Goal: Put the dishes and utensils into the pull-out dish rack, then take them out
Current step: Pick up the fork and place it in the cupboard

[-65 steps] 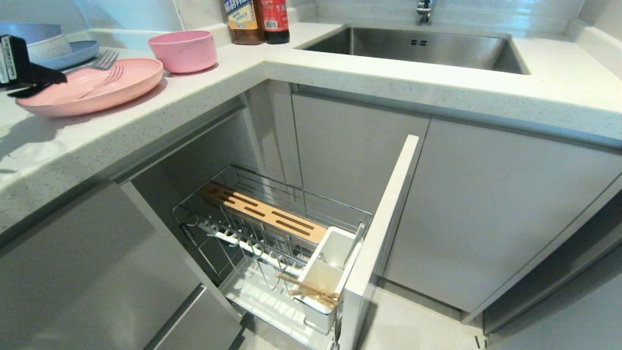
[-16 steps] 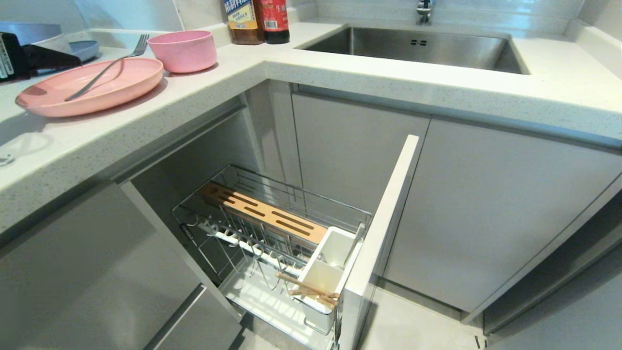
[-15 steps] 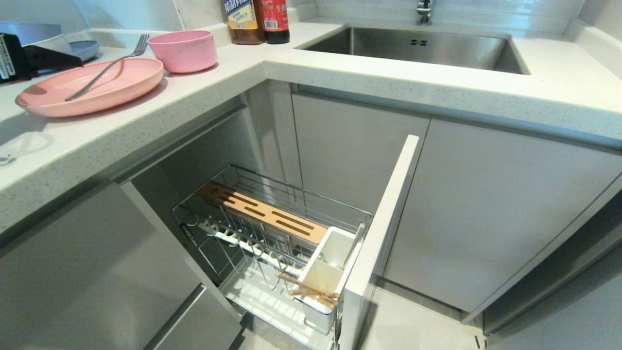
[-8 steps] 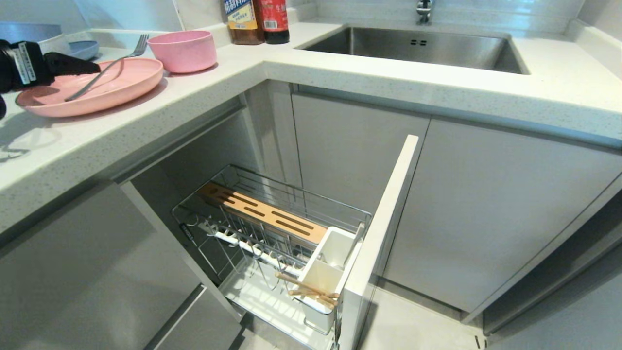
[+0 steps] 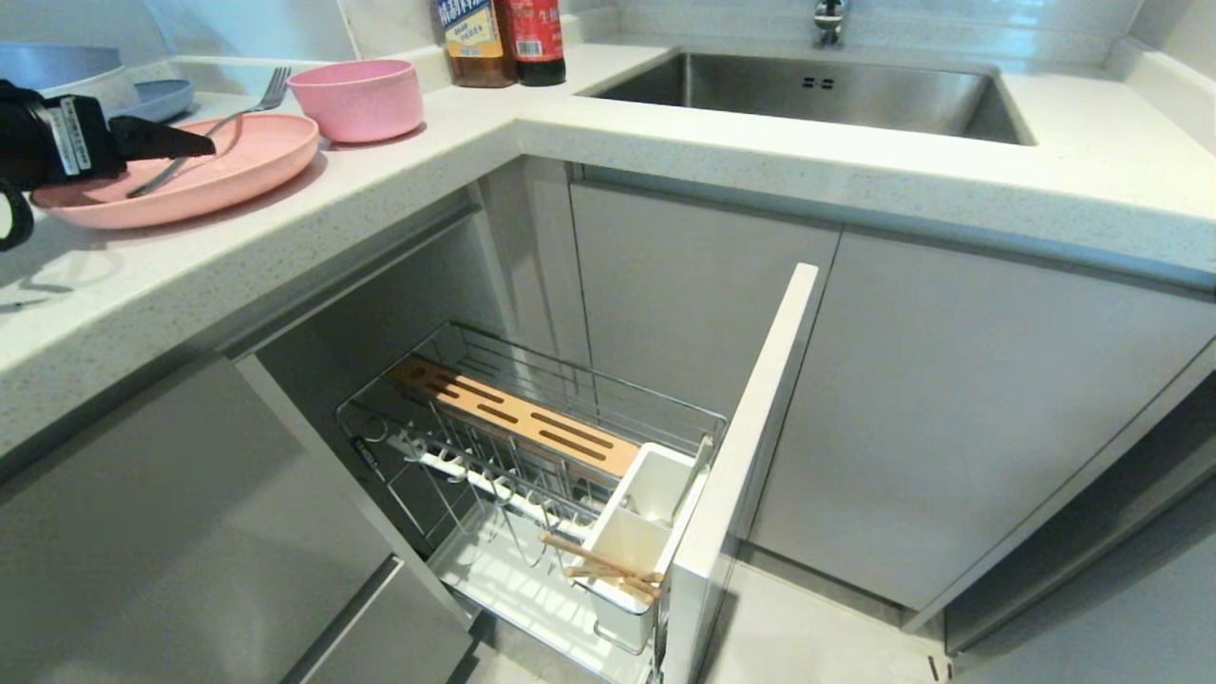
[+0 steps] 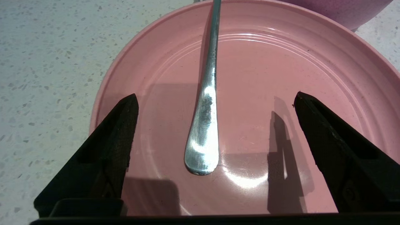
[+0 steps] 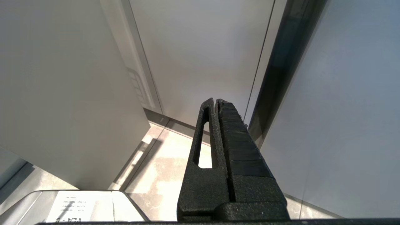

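The slim silver metal fork (image 6: 204,125) is lying in the wide shallow matte pink plate (image 5: 237,176), handle end on the plate's floor, tines reaching over the far rim toward the small round pink bowl (image 5: 358,98), all on the white speckled tabletop (image 5: 665,142). The left tool (image 6: 215,103) is hovering over the plate, released, its 2 black fingers (image 6: 118,131) standing wide on either side of the handle without touching it. Below, the chrome wire pull-out dish rack (image 5: 532,446) is standing open, the 2 light wooden chopsticks (image 5: 608,568) lying across its white plastic utensil cup (image 5: 632,541). The right tool (image 7: 216,103) is hanging clenched beside the grey cabinet fronts (image 7: 62,93).
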